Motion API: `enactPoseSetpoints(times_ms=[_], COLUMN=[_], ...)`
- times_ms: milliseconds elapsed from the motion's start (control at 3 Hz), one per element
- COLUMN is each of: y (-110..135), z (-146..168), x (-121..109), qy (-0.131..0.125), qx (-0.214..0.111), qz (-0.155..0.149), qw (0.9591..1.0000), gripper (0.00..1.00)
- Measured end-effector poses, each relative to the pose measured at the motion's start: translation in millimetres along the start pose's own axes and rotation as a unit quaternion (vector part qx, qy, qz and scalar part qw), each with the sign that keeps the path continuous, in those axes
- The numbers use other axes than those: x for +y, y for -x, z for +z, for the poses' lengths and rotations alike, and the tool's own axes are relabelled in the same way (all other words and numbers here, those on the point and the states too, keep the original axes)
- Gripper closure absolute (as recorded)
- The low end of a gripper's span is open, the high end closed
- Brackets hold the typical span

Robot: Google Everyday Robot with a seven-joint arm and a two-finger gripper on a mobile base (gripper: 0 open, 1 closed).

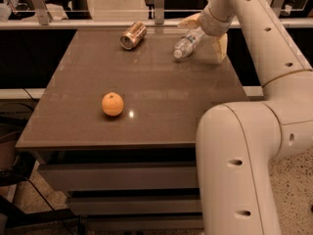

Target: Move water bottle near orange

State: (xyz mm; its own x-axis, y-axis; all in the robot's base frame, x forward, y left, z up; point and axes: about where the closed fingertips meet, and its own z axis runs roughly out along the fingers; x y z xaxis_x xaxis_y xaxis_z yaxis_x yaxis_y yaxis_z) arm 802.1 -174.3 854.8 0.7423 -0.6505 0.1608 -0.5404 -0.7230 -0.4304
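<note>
Camera view showed the grasp step: the gripper [203,37] hung at the far right of the table [161,106], fingers spread open astride the base end of the water bottle [185,45]. The bottle lay on its side, long axis diagonal, cap pointing roughly toward the orange [112,104], well apart. Next, the fingers likely needed to close squarely on the body.

On dark brown table [161,92]: orange [112,104] towards front left; copper can [133,35] on its side near far edge; water bottle [186,44] on its side at far right, well apart from orange. Gripper [206,34] at bottle's far end, fingers spread wide.
</note>
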Motion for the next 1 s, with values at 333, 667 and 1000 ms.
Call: enactPoseSetpoints(times_ms=[333,667,1000], y=[6.0,7.6,8.2], z=[9.3,19.1,25.9], x=[-10.0,-12.2,-9.0], qy=[0.004,0.020,0.033], qx=[-0.006,-0.004,-0.005], qz=[-0.028,-0.042,-0.045], qw=[0.9996,0.9989,0.9984], gripper=[0.00,0.18,0.41])
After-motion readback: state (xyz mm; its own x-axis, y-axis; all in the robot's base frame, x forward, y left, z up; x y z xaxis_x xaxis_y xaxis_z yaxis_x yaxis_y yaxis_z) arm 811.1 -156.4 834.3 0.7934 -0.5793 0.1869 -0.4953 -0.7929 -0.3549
